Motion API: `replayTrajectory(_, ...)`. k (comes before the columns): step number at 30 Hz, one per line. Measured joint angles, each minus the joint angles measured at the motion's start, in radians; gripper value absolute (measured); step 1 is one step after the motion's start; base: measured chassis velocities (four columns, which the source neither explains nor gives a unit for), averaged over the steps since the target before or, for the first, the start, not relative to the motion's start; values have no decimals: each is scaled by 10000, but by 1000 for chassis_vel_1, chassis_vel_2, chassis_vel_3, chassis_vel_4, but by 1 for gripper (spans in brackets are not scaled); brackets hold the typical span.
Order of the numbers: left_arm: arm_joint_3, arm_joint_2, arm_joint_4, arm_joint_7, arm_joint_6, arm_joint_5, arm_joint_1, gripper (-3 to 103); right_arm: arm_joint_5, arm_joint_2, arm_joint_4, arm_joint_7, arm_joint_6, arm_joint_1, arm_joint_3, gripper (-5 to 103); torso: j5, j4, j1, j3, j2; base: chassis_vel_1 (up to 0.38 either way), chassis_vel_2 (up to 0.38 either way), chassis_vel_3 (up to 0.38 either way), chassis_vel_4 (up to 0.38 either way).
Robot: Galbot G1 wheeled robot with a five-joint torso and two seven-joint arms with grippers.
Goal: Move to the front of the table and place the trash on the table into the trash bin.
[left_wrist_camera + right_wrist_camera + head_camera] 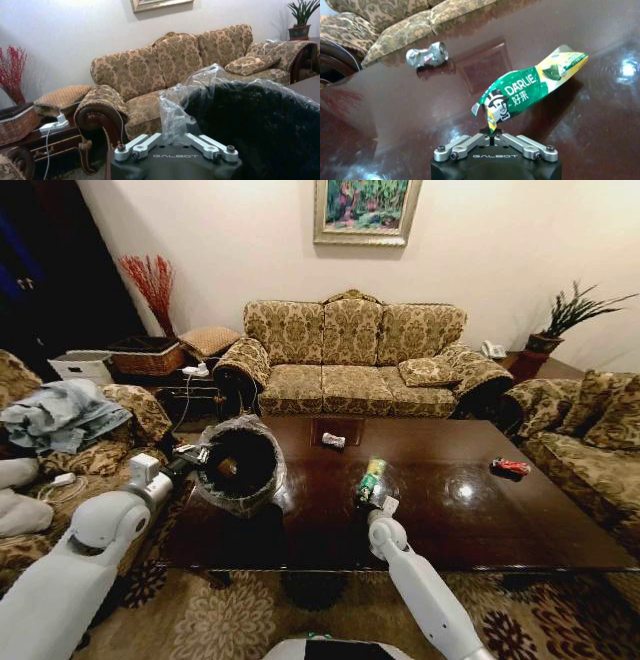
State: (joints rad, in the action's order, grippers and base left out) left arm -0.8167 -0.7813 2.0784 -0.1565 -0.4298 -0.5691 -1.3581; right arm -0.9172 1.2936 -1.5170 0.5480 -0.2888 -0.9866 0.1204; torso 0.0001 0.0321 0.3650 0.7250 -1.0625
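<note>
From the head, the left gripper (196,456) holds the trash bin (240,465) by its bag at the table's (450,525) 9 o'clock edge. The right gripper (372,498) holds a green wrapper (371,477) above the tabletop; a crushed can (333,440) lies at 12, a red piece (510,467) at 2.

Left wrist: fingers pinched on the clear bag (175,108), sofa (165,71) behind.

Right wrist: fingers clamped on the wrapper's tip (491,129)
</note>
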Motion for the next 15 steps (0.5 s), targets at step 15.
replayTrajectory(15,140,19,-130,12,21,50,30,3,1594,-1285,-4376,-4544,1359,-1178,239,0,0,0,-1,-1,0,0,0,0,0)
